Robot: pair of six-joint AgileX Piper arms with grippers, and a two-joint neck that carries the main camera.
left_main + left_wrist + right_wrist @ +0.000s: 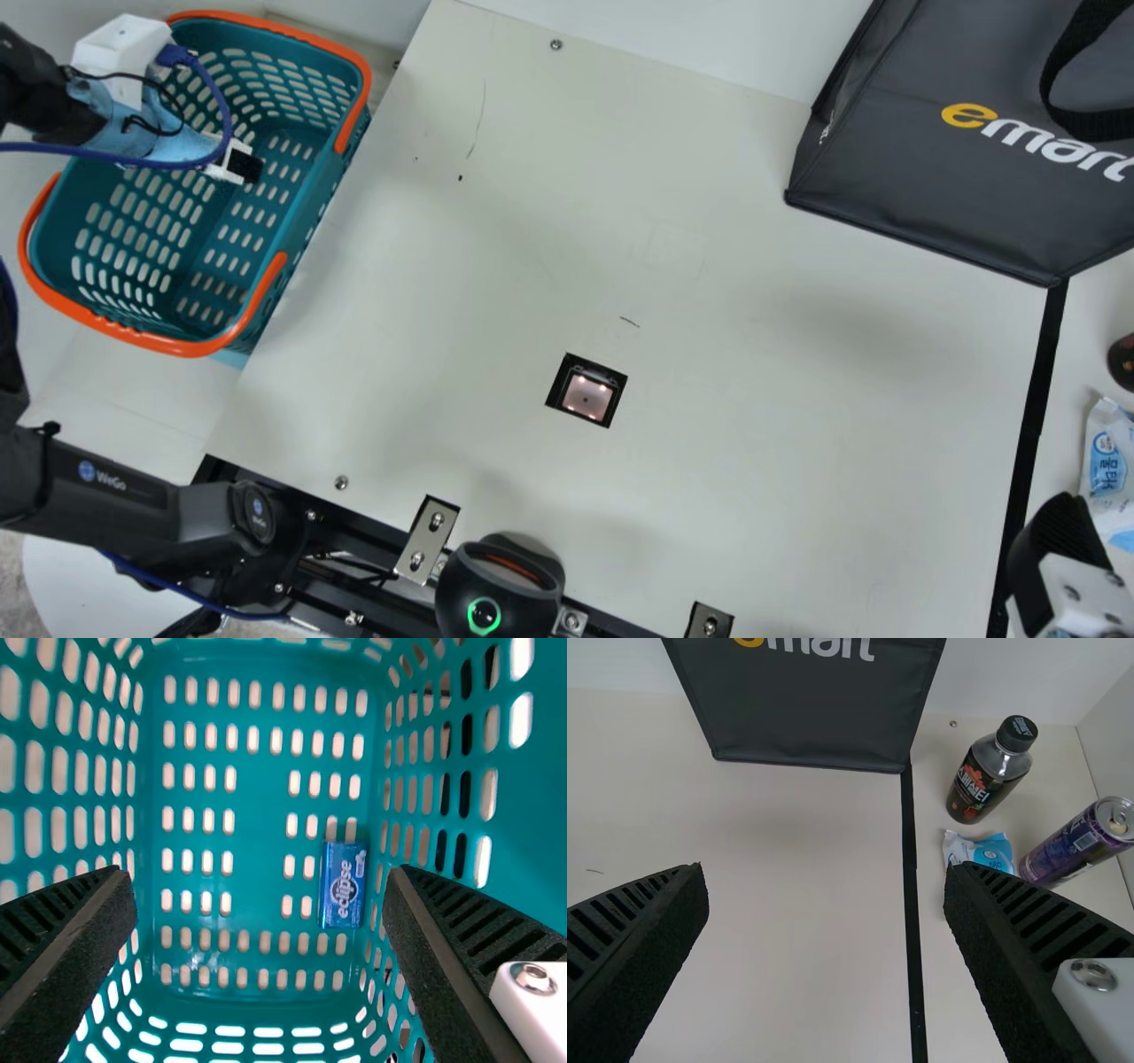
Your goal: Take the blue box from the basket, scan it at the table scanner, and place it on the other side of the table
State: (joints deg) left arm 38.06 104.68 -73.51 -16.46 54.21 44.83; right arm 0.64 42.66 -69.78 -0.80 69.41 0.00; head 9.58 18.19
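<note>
Cream bench (pixel 726 496). Left end effector (pixel 260 877) wide open, empty; right end effector (pixel 824 870) likewise. Blue box (pixel 344 884) near side wall of basket (pixel 310 217); off-centre descent could snag there.

Smooth matt table (pixel 443 292), plastic basket (pixel 304 208) set beside it, matt fabric bag (pixel 895 182) placed on it, shiny metal brackets (pixel 427 539) fixed at its edge

cream table (pixel 753 496) bears a dark bag (pixel 886 204), bottle (pixel 985 780), can (pixel 1074 849) and soft packet (pixel 983 851)
</note>
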